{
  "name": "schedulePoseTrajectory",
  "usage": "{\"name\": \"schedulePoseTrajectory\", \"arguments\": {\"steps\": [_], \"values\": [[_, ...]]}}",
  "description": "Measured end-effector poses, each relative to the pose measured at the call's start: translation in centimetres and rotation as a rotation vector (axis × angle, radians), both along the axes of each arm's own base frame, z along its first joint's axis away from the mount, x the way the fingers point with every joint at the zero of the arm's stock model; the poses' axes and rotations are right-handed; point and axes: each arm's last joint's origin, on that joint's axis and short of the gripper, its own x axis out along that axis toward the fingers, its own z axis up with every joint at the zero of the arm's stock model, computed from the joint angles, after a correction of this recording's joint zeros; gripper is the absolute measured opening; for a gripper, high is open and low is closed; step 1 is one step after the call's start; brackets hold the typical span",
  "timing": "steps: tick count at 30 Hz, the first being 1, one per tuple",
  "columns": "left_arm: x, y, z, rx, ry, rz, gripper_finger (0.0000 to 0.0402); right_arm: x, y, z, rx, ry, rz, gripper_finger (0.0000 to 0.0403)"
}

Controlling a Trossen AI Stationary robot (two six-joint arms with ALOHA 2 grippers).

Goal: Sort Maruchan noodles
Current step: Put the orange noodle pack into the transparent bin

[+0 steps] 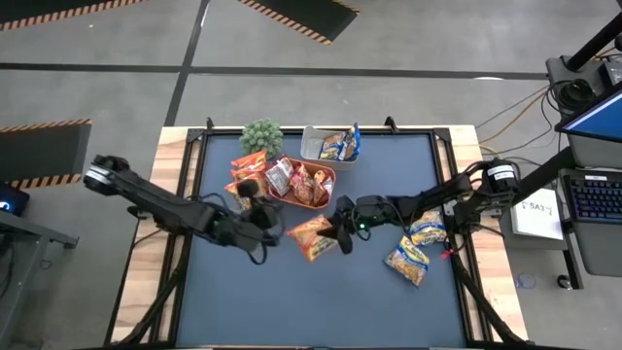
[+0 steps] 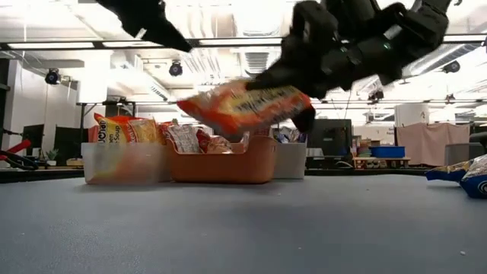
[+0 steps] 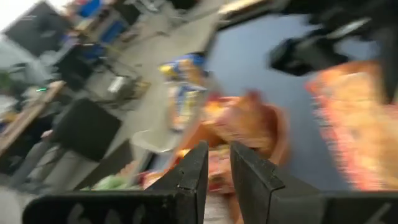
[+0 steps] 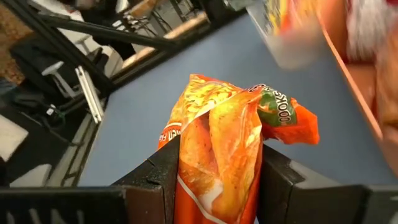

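Observation:
An orange Maruchan noodles packet hangs over the middle of the blue mat, with my right gripper shut on it. My left gripper is just to its left, raised, its fingers all but together with nothing between them. The orange tray holds red packets. A clear tub behind it holds blue-and-yellow packets, and another tub to the left holds orange ones. Two blue-and-yellow packets lie flat on the mat at the right. My right gripper pinches the orange packet's right end between its two fingers, and the wrapper is crumpled there. The fingers come from the table's right, nearly level. The packet sticks out beyond the fingers toward the left, slightly tilted and lifted clear of the mat.
A small green plant stands at the far edge, behind the left tub. The nearest part of the mat is bare. Wooden table edges flank the mat. A laptop and cables sit off the table at the right.

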Motion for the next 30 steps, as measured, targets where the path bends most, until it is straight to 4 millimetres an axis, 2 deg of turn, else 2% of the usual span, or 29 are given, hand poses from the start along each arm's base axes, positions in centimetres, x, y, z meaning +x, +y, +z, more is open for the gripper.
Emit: {"name": "schedulePoseTrajectory", "arguments": {"steps": [5, 10, 16, 22, 30], "values": [[-3.3, 1.6, 0.7, 0.058, -0.119, 0.127, 0.0052, 1.9, -0.5, 2.3, -0.126, -0.02, -0.004, 0.0137], [-5.9, 2.7, 1.3, 0.095, -0.218, 0.239, 0.0052, 3.6, -1.1, 4.9, -0.307, -0.006, -0.049, 0.0137], [-8.4, 3.9, 1.5, 0.217, -0.336, 0.496, 0.0052, 6.6, -2.0, 7.8, -0.468, -0.002, -0.047, 0.0137], [-9.8, 4.5, 1.9, 0.177, -0.389, 0.505, 0.0052, 10.3, -2.9, 8.8, -0.668, 0.044, 0.014, 0.0137], [-11.1, 5.0, 1.3, 0.187, -0.385, 0.515, 0.0052, 15.2, -5.0, 9.3, -0.774, 0.031, -0.007, 0.0137]]}}
